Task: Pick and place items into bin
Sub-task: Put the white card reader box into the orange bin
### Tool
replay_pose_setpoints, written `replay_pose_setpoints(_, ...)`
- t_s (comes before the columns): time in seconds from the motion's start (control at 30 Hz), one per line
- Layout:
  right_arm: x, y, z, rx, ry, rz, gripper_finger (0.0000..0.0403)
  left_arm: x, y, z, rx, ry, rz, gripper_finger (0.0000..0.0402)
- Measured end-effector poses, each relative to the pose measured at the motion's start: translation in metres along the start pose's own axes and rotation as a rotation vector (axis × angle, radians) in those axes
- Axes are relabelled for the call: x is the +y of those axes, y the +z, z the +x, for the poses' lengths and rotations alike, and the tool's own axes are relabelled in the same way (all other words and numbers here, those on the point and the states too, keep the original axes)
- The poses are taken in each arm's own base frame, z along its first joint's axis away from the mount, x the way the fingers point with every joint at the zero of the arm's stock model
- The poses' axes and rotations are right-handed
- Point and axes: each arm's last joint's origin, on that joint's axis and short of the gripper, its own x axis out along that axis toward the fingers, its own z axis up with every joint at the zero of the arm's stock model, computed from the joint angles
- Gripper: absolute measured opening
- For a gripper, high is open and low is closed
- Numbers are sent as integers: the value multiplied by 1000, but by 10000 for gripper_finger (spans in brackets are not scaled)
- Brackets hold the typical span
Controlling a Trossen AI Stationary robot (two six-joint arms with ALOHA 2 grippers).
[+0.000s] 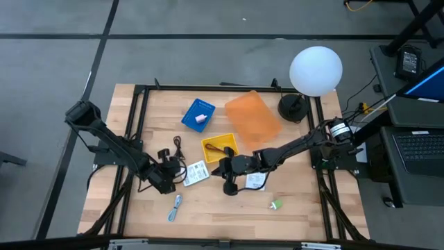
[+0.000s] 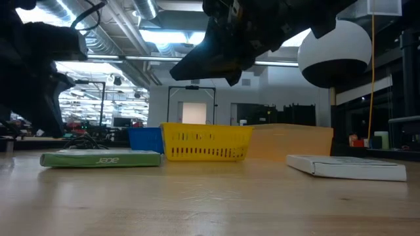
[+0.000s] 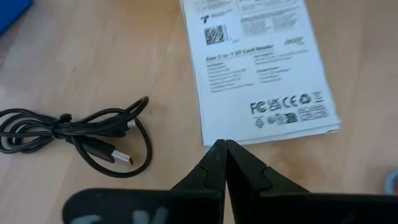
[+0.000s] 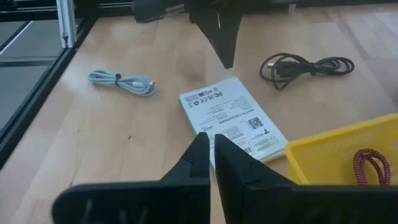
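Listing what I have on the worktop, nearest edge first. Green piece: alone near the front right. Blue-silver cord: coiled near the front left, also seen from the right wrist. Left gripper: low over the boards, fingers pressed together, empty, tip just short of the left white packet, whose printed label faces up. Right gripper: fingers pressed together, holding nothing, hovering between the two packets. Second white packet: flat on the wood just beside the right gripper, partly under the arm. Black cord: bundled beside the left packet, clear of it. Yellow bin: behind the packets, dark-red cord lying inside. Blue tray: farther back, pink block in it. Orange bin: standing beside the blue tray. White globe lamp: back right corner.
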Motion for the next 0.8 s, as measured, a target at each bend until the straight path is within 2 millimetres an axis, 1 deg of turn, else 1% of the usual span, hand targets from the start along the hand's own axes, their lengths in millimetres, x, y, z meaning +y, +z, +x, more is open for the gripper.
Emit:
replay_pose_setpoints(0.2,1,0,0,-3,-13,-2,7,-2,-1,5,-1,18,4,1)
replay_pose_setpoints(0.63,1,0,0,-5,-23,19,7,-3,1,6,-22,12,-3,3)
replay_pose_setpoints(0.8,1,0,0,-5,-23,19,7,-2,2,14,-5,34,-10,3)
